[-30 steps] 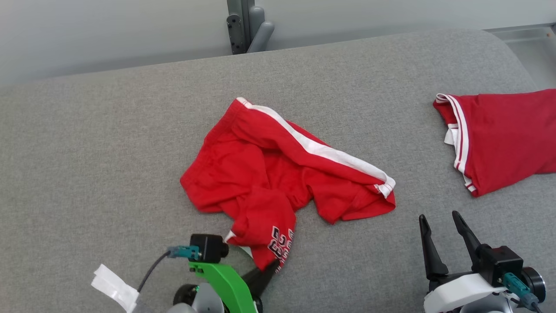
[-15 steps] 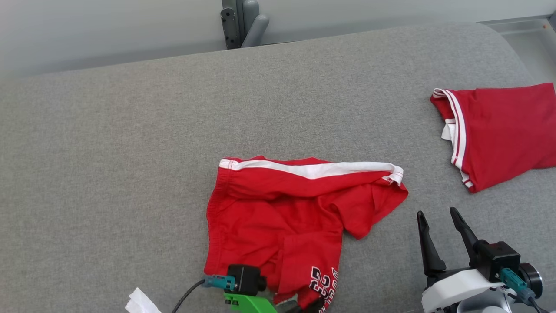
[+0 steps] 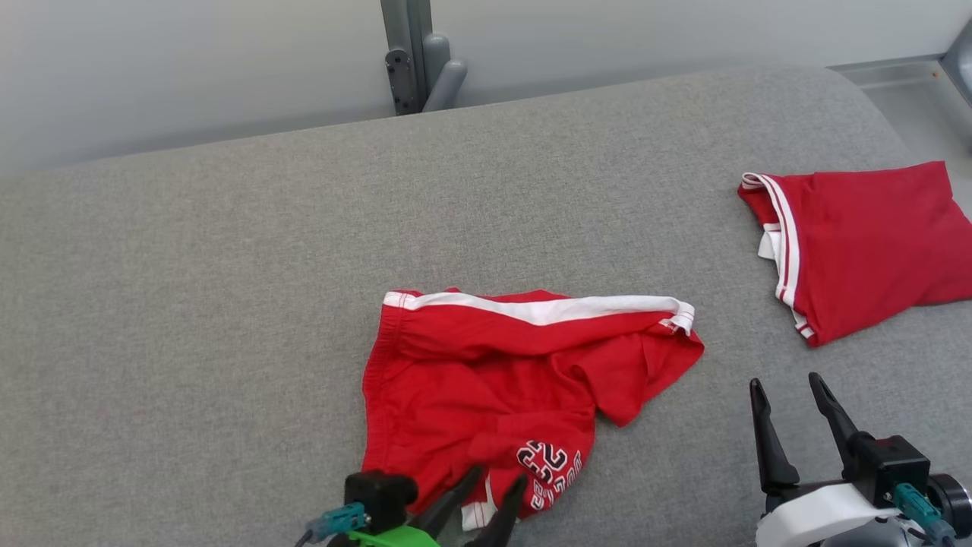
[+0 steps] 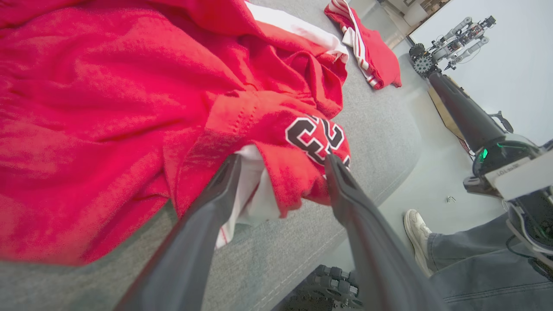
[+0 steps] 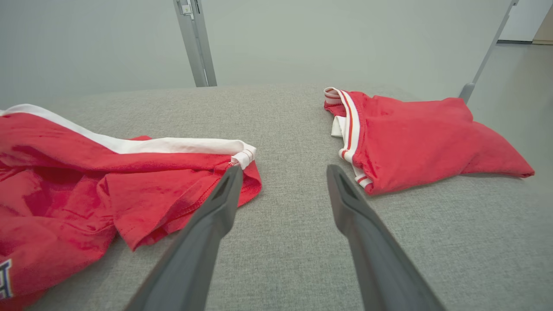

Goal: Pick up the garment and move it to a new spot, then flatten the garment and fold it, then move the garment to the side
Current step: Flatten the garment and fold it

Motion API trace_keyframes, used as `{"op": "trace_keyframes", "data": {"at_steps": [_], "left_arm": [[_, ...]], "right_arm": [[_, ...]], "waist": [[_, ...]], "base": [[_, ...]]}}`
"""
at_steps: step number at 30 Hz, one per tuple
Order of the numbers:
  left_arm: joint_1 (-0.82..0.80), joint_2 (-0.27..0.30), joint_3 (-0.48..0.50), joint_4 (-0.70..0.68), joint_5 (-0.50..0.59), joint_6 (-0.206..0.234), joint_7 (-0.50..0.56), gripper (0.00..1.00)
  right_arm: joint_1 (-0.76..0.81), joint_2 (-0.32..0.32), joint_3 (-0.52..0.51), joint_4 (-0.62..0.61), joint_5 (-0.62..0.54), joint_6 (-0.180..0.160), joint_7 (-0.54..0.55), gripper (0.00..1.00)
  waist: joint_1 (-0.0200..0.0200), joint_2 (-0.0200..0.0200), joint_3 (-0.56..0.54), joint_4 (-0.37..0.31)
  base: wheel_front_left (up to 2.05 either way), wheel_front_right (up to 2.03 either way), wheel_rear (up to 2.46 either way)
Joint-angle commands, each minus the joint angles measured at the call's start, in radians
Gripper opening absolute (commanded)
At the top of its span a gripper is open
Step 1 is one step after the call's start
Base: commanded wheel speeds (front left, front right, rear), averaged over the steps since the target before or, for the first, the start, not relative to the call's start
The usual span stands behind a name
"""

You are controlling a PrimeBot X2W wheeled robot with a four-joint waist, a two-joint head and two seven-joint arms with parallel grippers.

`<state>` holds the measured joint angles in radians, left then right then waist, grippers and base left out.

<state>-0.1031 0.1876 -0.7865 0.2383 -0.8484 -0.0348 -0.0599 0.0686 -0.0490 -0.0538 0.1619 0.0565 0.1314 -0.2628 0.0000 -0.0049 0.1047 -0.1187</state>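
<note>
Shorts, red with a white side stripe: the garment lies crumpled in the lower centre of the head view, on the grey padded table. Its white stripe runs left to right across the frame, so we take that as the long axis. The gathered waist seems to face frame left and the leg openings frame right. The near leg is bunched over itself, its printed number turned askew.

At the bottom edge, the left gripper has its fingers spread and straddles that printed hem without pinching it. In the left wrist view the cloth sags loose between them. We see two risks here. A finger could catch the loose fold as the arm pulls away, dragging the leg further out of shape. The hem also sits near the table's front edge and could slip over it.

The right gripper stands released at lower right, holding nothing. A second red garment lies well apart at upper right.
</note>
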Motion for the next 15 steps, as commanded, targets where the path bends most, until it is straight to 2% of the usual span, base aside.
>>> {"op": "trace_keyframes", "data": {"at_steps": [1, 10, 15], "left_arm": [[0.016, 0.027, 0.02, -0.019, 0.002, 0.009, -0.024, 1.0], [0.123, 0.125, 0.145, -0.146, 0.056, 0.121, -0.173, 1.0], [0.141, 0.143, 0.197, -0.139, 0.142, 0.124, -0.203, 1.0]], "right_arm": [[0.019, -0.003, -0.009, -0.01, -0.008, -0.001, -0.003, 1.0], [0.061, -0.003, -0.06, -0.055, -0.038, -0.001, -0.003, 1.0], [0.076, -0.003, -0.084, -0.05, -0.047, -0.001, -0.003, 1.0]], "waist": [[0.0, 0.0049, -0.029, 0.021], [0.0, 0.0049, -0.08, 0.094], [0.0, 0.0049, -0.102, 0.122]], "base": [[0.0, 0.0, 0.0], [0.0, 0.0, 0.0], [0.0, 0.0, 0.0]]}}
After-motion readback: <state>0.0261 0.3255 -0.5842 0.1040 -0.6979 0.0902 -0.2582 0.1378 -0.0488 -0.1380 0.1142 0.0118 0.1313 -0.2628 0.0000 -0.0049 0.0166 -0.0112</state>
